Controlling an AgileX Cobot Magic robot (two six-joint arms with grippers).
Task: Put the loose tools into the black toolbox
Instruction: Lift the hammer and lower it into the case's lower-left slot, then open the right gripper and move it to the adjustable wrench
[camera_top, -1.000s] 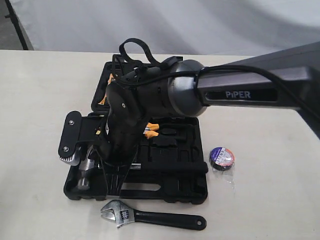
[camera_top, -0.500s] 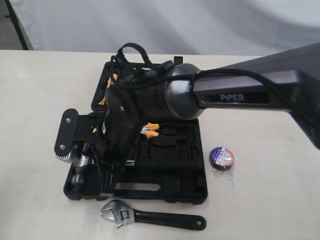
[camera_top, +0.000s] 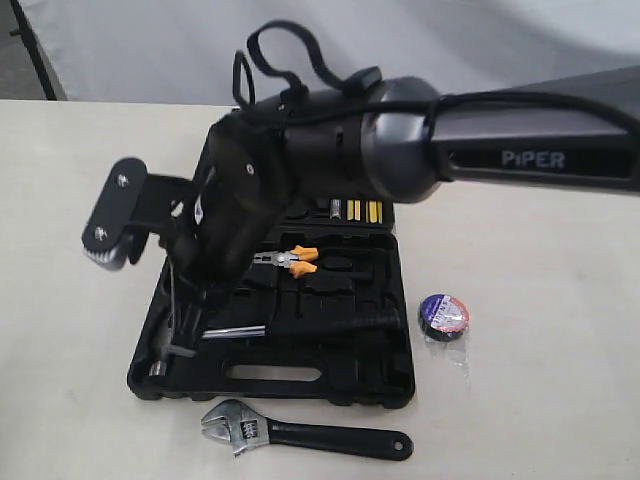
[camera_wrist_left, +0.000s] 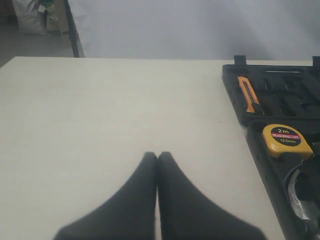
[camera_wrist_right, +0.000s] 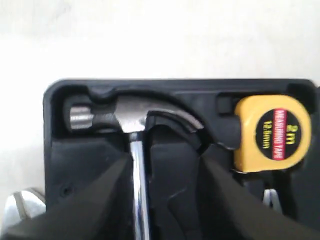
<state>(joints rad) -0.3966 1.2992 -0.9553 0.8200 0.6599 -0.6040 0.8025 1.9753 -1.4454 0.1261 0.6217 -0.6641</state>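
Toolbox first: the black toolbox (camera_top: 340, 375) lies open in the lower middle of the exterior frame. Its lid lies flat on the bench (camera_top: 540, 400) behind the tray. A hammer (camera_top: 165, 345) rests in the recess at the tray's left end, with its chrome shaft running right along the tray toward a black grip. Orange-handled pliers (camera_top: 290, 260) sit in the upper part of the tray.

An adjustable wrench (camera_top: 300, 432) lies loose on the bench just in front of the box, not touching it. A roll of tape (camera_top: 443, 315) lies near the box's right side.

The right arm (camera_top: 520, 160) enters from the right edge and reaches across the box to its left end. In the right wrist view the right hand (camera_wrist_right: 165, 170) is partly open over the tray. Its dark fingers stand either side of the hammer shaft and grip nothing. A yellow tape measure (camera_wrist_right: 270, 132) sits in its pocket just beside the hammer's claw.

In the left wrist view the left hand (camera_wrist_left: 158, 155) has its two fingers pressed together with nothing between them. It hangs over bare bench beside the box, where an orange utility knife (camera_wrist_left: 248, 95) lies in the lid.
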